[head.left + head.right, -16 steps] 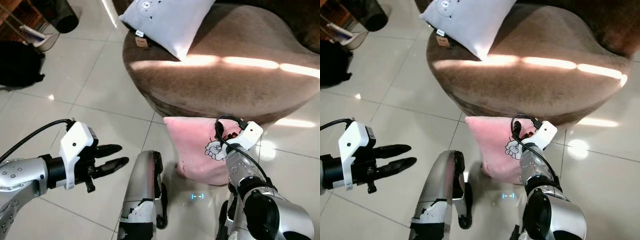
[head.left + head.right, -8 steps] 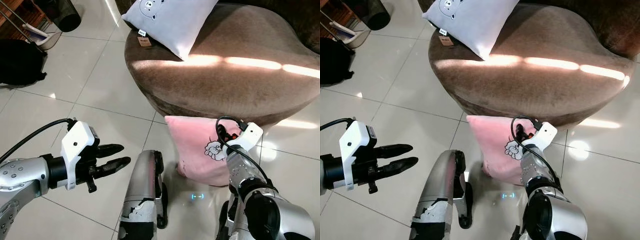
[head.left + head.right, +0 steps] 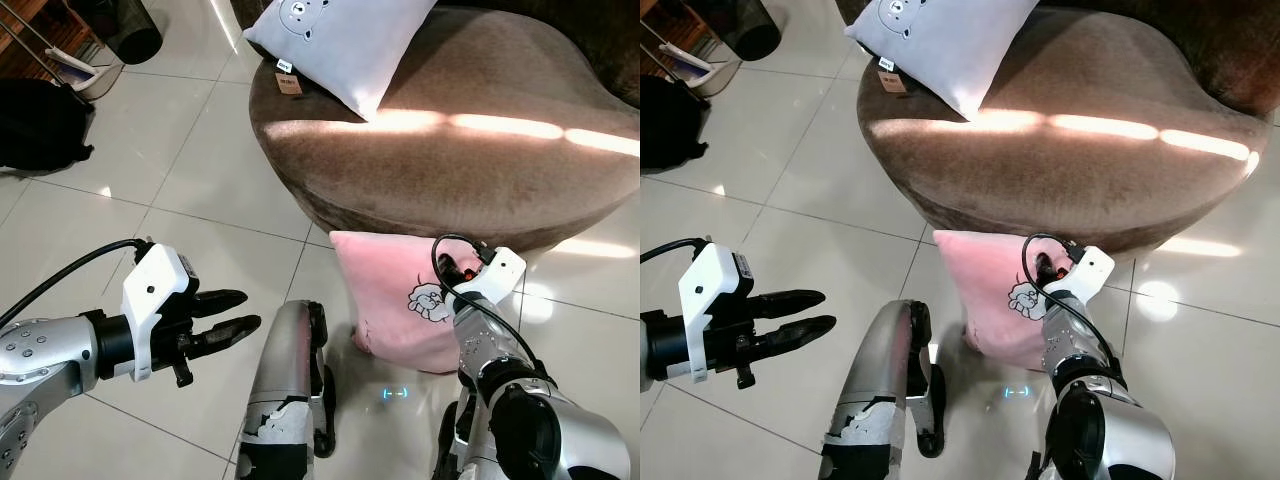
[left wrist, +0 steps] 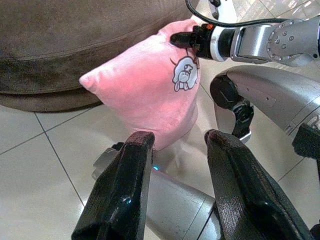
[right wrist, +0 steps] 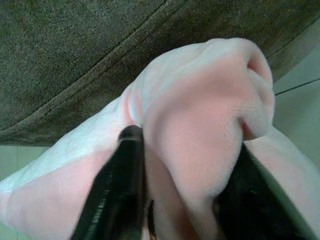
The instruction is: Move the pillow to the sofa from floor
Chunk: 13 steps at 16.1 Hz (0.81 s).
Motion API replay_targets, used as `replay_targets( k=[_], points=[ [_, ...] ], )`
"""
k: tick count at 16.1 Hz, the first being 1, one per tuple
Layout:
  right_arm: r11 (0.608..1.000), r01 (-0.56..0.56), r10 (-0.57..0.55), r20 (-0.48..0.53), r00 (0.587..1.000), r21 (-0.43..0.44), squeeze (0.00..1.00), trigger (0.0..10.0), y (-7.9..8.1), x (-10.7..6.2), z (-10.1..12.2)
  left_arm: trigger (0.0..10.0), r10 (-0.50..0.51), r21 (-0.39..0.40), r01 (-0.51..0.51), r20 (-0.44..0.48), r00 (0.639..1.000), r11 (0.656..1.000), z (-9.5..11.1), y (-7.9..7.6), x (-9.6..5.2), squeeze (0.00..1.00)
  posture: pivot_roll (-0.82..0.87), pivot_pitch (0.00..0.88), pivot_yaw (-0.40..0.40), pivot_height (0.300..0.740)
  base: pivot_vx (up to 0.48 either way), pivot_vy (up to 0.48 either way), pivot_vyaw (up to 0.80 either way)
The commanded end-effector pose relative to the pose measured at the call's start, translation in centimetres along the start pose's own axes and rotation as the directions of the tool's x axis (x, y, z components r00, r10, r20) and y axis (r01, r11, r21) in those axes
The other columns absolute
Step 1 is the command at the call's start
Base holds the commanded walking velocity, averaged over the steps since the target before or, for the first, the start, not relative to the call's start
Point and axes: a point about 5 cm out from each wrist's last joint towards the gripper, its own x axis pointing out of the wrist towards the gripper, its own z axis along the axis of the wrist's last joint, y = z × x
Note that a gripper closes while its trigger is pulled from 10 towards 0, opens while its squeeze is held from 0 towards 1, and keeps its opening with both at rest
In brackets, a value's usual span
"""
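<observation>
Right wrist view shows the right gripper (image 5: 185, 200), its fingers (image 5: 122, 185) clenched on a bunched corner of the pink pillow (image 3: 400, 295), apparently its upper edge. Just beyond them rises the brown sofa (image 3: 480, 140); the pillow leans against its base on the tiled floor (image 3: 200, 170). Well aside, the left gripper (image 3: 225, 315) hovers with fingers parted.

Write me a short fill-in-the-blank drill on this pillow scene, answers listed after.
1. The right tool is shut on the ____ pillow.
2. That pillow stands on the floor, leaning against the brown ____.
3. The pillow lying on the sofa is ____ in colour.
4. The left tool hangs ____, holding nothing.

Answers: pink; sofa; grey; open
</observation>
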Motion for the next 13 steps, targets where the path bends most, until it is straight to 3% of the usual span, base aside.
replay_targets(
  k=[1,7,13],
  points=[
    [1.000,-0.004,0.004,-0.053,0.999,0.000,0.00,0.0,-0.2,-0.5,-1.7,10.0,-0.013,-0.008,0.013,-0.012,1.000,1.000,-0.2,-0.3,-0.1,0.00,0.42,0.311,0.217,0.547,0.000,0.000,0.00],
    [1.000,-0.026,0.025,-0.063,0.998,-0.005,0.00,0.0,-0.5,-0.7,-1.9,10.0,-0.008,-0.014,0.008,-0.007,1.000,1.000,-0.6,-0.4,0.2,0.00,0.40,0.294,0.197,0.547,0.000,0.000,0.00],
    [0.996,-0.085,0.083,-0.079,0.993,-0.018,0.00,0.0,-0.2,-0.8,-2.1,10.0,0.013,-0.038,-0.012,0.031,0.999,0.999,-1.7,-0.1,1.9,0.00,0.31,0.241,0.155,0.547,0.000,0.000,0.00]
  ],
)
